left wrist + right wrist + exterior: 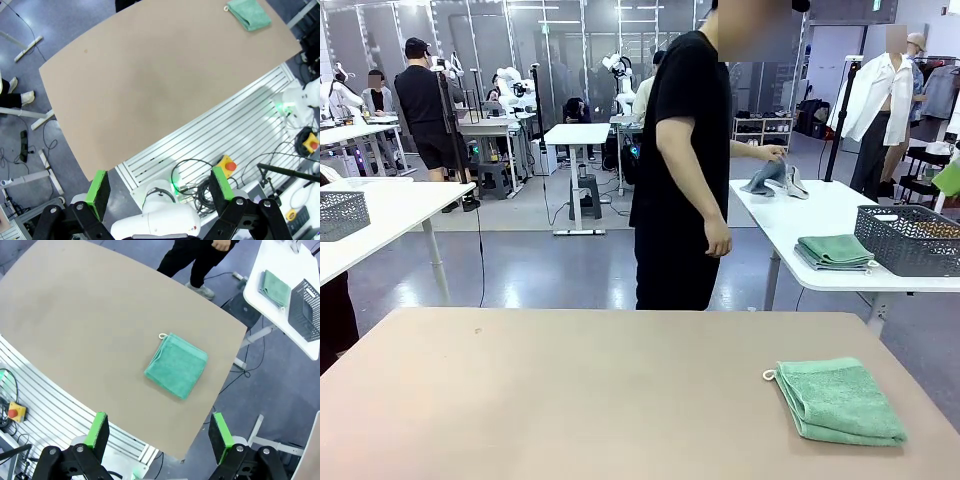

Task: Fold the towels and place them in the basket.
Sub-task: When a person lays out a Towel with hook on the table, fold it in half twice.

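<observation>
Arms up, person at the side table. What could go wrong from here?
1. The basket stands on the white side table, apart from the tan table; it may lie beyond either arm's reach.
2. The folded green towel lies toward the tan table's right edge; a pinch on its top layer could undo the fold.
3. The person's hand holds a grey towel at the side table; turning back under a descending arm risks contact.
</observation>
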Action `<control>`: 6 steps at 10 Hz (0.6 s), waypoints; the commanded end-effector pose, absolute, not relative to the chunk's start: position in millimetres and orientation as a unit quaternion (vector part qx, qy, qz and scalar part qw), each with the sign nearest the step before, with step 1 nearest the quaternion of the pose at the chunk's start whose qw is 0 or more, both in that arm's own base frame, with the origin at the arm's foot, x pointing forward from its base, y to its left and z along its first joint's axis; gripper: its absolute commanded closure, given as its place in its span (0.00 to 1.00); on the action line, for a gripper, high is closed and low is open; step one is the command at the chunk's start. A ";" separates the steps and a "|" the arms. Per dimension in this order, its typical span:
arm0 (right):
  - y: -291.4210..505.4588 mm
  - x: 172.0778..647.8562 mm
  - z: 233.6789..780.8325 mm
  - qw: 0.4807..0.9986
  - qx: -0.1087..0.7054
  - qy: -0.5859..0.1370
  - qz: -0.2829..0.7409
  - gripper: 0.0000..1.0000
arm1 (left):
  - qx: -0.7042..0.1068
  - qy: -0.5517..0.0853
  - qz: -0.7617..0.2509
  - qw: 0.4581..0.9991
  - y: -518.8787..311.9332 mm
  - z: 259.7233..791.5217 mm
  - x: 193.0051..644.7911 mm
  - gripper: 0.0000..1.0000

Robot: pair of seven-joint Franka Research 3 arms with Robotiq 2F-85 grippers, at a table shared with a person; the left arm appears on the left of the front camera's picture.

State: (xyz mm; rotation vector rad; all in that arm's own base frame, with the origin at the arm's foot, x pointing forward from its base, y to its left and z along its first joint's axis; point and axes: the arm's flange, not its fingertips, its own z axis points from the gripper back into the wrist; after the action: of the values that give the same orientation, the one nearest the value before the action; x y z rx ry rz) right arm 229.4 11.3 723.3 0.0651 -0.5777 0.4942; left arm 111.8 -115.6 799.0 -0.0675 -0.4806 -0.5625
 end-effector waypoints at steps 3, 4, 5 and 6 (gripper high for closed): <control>10.8 231.3 725.8 0.929 0.024 -0.282 0.238 0.00 | -0.041 -0.238 -0.284 0.928 -117.6 801.8 100.0 0.00; 10.8 231.3 725.8 0.929 0.024 -0.282 0.238 0.00 | -0.041 -0.238 -0.284 0.928 -117.6 801.8 100.0 0.00; 10.8 231.3 725.8 0.929 0.024 -0.282 0.238 0.00 | -0.041 -0.238 -0.284 0.928 -117.6 801.8 100.0 0.00; 10.8 231.3 725.8 0.929 0.024 -0.282 0.238 0.00 | -0.041 -0.238 -0.284 0.928 -117.6 801.8 100.0 0.00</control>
State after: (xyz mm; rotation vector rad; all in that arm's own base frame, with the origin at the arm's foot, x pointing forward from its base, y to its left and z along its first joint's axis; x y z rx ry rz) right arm 229.1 11.2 724.0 0.0649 -0.5792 0.4942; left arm 111.8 -115.6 799.0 -0.0675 -0.4806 -0.5626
